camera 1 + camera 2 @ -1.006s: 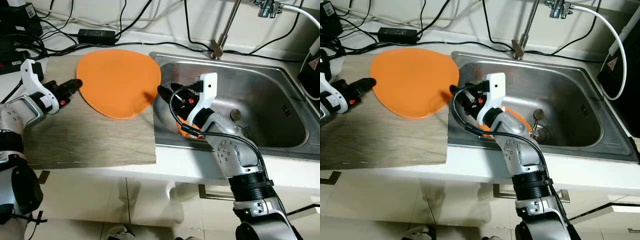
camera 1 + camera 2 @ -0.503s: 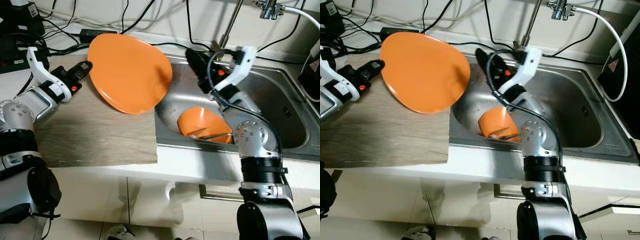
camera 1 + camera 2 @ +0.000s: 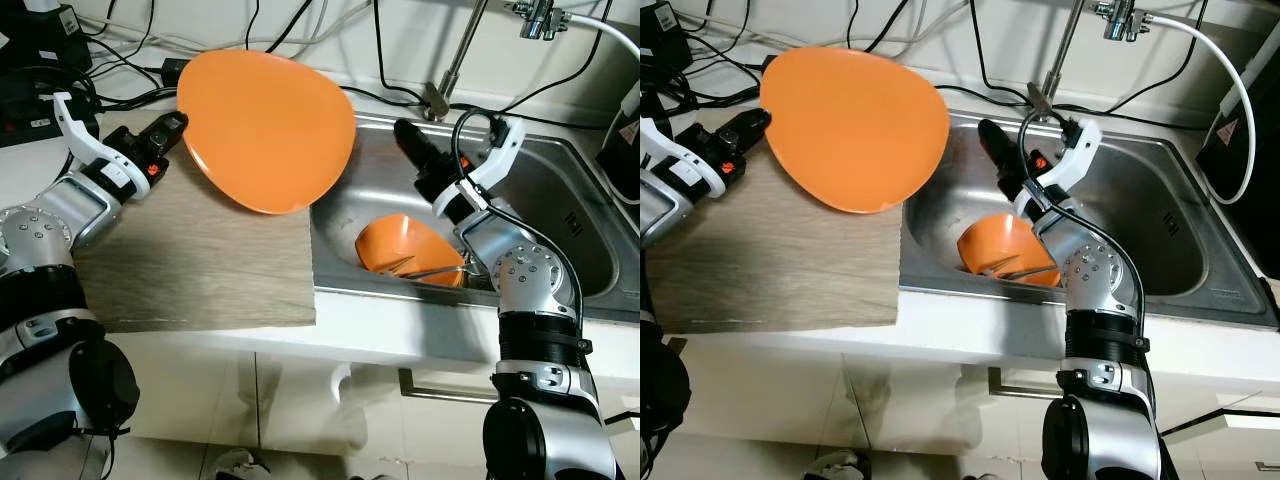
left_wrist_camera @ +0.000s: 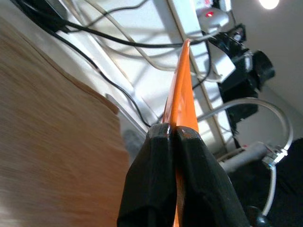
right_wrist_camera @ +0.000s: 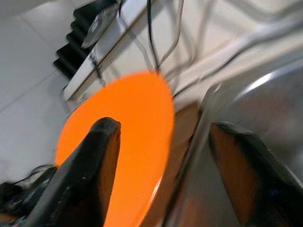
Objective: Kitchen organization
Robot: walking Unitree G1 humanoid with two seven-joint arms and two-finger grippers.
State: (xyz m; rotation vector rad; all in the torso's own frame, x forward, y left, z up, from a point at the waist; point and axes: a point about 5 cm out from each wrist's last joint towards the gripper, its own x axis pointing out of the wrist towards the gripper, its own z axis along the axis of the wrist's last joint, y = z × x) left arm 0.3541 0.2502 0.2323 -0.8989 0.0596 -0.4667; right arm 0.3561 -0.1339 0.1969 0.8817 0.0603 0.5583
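My left gripper (image 3: 172, 127) is shut on the rim of a large orange plate (image 3: 265, 130), holding it tilted in the air above the wooden board (image 3: 190, 270) and the sink's left edge. In the left wrist view the plate (image 4: 182, 80) shows edge-on, pinched between the two black fingers (image 4: 156, 184). My right gripper (image 3: 412, 150) hovers open over the steel sink (image 3: 560, 240), pointing toward the plate; its fingers (image 5: 90, 170) are spread wide with nothing between them. An orange bowl (image 3: 405, 248) lies tipped in the sink below it, with a metal utensil (image 3: 435, 270) resting on it.
A faucet (image 3: 452, 60) rises behind the sink. Black cables (image 3: 300, 30) and a power adapter (image 3: 172, 70) run along the back of the counter. A dark device (image 3: 35, 50) stands at the back left. The sink drain (image 3: 1110, 270) sits near my right arm.
The left gripper has lifted the plate higher above the board and raised it, tilted, toward the sink. The right gripper rose higher above the sink, away from the plate.
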